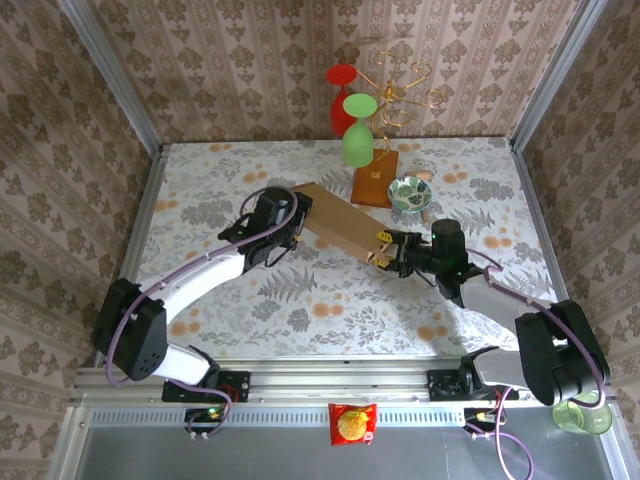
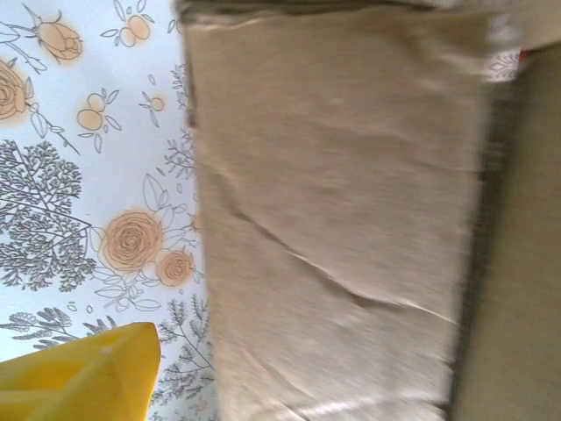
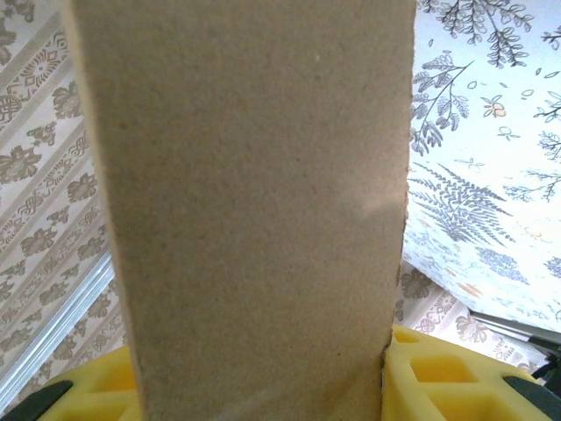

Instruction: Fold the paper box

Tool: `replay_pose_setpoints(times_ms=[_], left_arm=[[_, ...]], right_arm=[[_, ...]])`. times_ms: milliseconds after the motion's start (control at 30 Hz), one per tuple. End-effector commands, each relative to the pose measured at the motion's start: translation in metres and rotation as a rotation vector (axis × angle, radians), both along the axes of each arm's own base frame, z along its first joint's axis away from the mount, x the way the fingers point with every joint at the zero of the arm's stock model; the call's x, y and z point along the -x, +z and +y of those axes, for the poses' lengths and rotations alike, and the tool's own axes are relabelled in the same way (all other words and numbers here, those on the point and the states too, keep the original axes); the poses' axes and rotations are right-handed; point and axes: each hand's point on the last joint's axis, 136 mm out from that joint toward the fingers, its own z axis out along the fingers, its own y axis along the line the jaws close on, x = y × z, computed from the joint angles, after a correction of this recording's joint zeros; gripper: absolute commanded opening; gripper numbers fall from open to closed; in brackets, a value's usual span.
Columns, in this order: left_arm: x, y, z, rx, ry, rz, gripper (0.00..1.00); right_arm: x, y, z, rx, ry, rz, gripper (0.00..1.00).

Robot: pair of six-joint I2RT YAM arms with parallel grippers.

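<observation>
Spanning the gap between the two arms, mid-table: the paper box, plain tan corrugated board. From above it reads as a long narrow slab running diagonally from far left to near right. It lies just in front of the orange-brown stand base and near the patterned bowl, touching neither as far as the overhead view tells. It is lifted off the floral table.

Right gripper: at the box's near-right end. In the right wrist view the board rises between the yellow fingers. Jaws part-way closed, clamped on the cardboard.

Left gripper: at the far-left end. The left wrist view gives one yellow finger just beside the board's edge, with tablecloth showing between. The other finger is hidden, but these jaws are open and grip nothing.

Condition: one panel carries a diagonal crease and wrinkles; edges slightly ragged.

Handling, by judgement: light and stiff across the flutes. Willing to bend along its scored lines, liable to buckle elsewhere if pinched mid-panel. Matte surface, so little risk of slipping; more risk of crushing or tearing at a flap. Best held at panel edges close to a crease, one end anchored while the other turns a flap over.
</observation>
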Motion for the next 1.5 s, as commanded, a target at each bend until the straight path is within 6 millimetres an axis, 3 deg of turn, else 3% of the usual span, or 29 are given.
replay_pose_setpoints(times_ms=[0,300,500,800,967,1067,1200,1300,1467], left_arm=[[0.000,-0.009,0.004,-0.005,0.038,0.051,0.79],[0.001,-0.015,0.011,-0.011,0.076,0.058,0.69],[0.001,-0.017,0.012,-0.012,0.087,0.063,0.56],[0.004,-0.019,0.015,-0.020,0.095,0.078,0.51],[0.007,-0.014,0.023,-0.054,0.103,0.074,0.47],[0.010,-0.010,0.028,-0.080,0.105,0.074,0.46],[0.013,-0.005,0.040,-0.138,0.114,0.080,0.46],[0.016,-0.001,0.050,-0.177,0.128,0.077,0.46],[0.021,0.004,0.067,-0.241,0.135,0.104,0.45]], right_arm=[[-0.007,0.018,0.006,-0.063,-0.011,-0.002,0.24],[-0.007,0.014,0.010,-0.057,-0.001,0.003,0.25],[-0.007,0.014,0.013,-0.061,0.010,0.000,0.25],[-0.007,0.013,0.015,-0.058,0.016,0.000,0.26],[-0.006,0.011,0.015,-0.049,0.021,-0.001,0.36],[-0.006,0.014,0.017,-0.023,0.058,-0.036,0.49],[-0.006,0.035,0.023,0.044,0.156,-0.140,0.69],[0.001,0.049,0.011,0.179,0.191,-0.202,0.82],[0.009,0.076,-0.013,0.385,0.250,-0.385,0.89]])
